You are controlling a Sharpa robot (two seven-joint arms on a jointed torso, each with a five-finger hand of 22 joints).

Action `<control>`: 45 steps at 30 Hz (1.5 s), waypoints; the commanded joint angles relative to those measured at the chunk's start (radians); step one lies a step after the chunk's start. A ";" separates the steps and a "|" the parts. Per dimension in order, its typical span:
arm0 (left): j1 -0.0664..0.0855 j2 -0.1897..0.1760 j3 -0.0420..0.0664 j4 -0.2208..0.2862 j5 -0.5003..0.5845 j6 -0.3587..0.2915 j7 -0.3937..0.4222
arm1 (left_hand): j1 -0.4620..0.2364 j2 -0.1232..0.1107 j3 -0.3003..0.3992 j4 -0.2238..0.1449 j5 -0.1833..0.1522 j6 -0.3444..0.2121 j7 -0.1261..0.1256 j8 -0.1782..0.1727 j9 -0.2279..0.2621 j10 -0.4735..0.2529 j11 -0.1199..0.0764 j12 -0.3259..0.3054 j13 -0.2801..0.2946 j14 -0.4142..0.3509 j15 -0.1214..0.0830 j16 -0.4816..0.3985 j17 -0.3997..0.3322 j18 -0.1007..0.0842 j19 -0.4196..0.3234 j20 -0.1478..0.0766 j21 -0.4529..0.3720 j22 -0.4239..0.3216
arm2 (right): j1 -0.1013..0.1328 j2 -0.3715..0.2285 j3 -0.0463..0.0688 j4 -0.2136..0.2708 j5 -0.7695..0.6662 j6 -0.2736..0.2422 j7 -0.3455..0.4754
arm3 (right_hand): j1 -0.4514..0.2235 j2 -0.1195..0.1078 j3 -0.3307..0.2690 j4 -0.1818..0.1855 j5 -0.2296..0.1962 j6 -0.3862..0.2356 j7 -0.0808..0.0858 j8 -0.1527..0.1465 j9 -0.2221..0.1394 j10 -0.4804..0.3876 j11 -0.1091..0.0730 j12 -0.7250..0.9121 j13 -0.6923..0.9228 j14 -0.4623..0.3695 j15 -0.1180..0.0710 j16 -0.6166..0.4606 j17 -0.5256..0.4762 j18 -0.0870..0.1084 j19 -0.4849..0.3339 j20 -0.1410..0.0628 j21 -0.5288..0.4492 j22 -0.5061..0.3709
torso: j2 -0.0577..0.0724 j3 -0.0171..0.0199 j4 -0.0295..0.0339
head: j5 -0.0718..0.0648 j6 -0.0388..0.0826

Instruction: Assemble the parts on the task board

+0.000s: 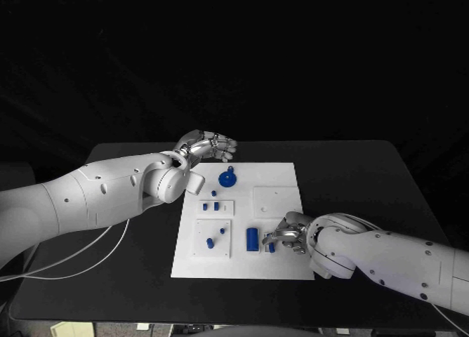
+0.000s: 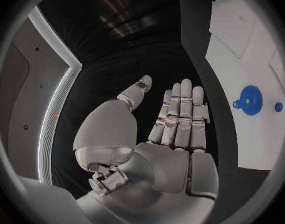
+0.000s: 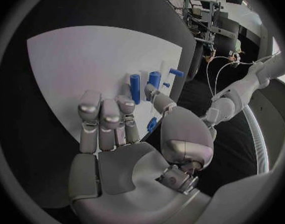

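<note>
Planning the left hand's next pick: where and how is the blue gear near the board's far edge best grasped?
Probably by the toothed rim of the blue gear, from straight above: it lies flat on the task board, so only rim and top are exposed. The open left hand hovers just beyond the board's far-left corner.

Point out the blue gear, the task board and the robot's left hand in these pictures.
blue gear (image 1: 227, 178): head view, on the gear's round face.
task board (image 1: 280, 263): head view, on a bare patch near the board's near right corner.
left hand (image 2: 174, 129): left wrist view, on the fingers' base, above the palm.
</note>
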 commanded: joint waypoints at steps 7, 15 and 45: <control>0.001 0.001 0.001 0.003 0.002 0.016 0.004 | -0.012 0.001 0.000 0.006 -0.004 -0.007 0.001 0.006 0.000 -0.009 0.000 0.002 -0.001 0.001 0.005 -0.006 0.002 0.020 0.005 0.005 -0.006 0.002 | -0.001 -0.001 0.000 0.010 0.001 0.001 0.028 | -0.010 -0.018 -0.020 0.011 -0.005 -0.002 0.002 -0.004 0.001 -0.006 0.001 -0.007 0.001 0.001 -0.009 -0.008 0.001 0.068 0.000 -0.008 0.000 -0.003 | 0.000 0.0007 -0.0002 | 0.002 -0.001; 0.001 0.001 0.001 0.002 0.002 0.017 0.004 | -0.011 0.001 0.000 0.006 -0.004 -0.008 0.001 0.006 0.000 -0.009 0.000 0.002 -0.001 0.002 0.005 -0.007 0.003 0.020 0.005 0.005 -0.006 0.003 | -0.001 -0.013 0.000 0.023 -0.004 -0.007 0.028 | -0.008 -0.018 -0.022 0.013 -0.005 -0.002 0.002 -0.004 0.001 -0.006 0.001 -0.007 0.001 0.001 -0.010 -0.008 0.002 0.068 0.000 -0.009 0.000 -0.003 | -0.001 0.0009 -0.0008 | 0.004 -0.001; 0.001 -0.005 0.001 0.005 0.001 0.017 0.002 | -0.010 0.002 0.001 0.005 -0.004 -0.009 0.001 0.006 0.000 -0.009 0.000 0.002 -0.001 0.002 0.005 -0.008 0.005 0.020 0.006 0.005 -0.007 0.004 | -0.014 -0.051 0.000 0.057 -0.061 0.067 0.056 | 0.099 -0.059 -0.031 -0.046 -0.007 -0.003 0.002 -0.005 0.007 -0.006 0.001 -0.006 0.001 0.002 -0.010 -0.011 0.004 0.068 0.001 -0.015 0.000 -0.006 | 0.000 0.0007 0.0001 | 0.006 0.000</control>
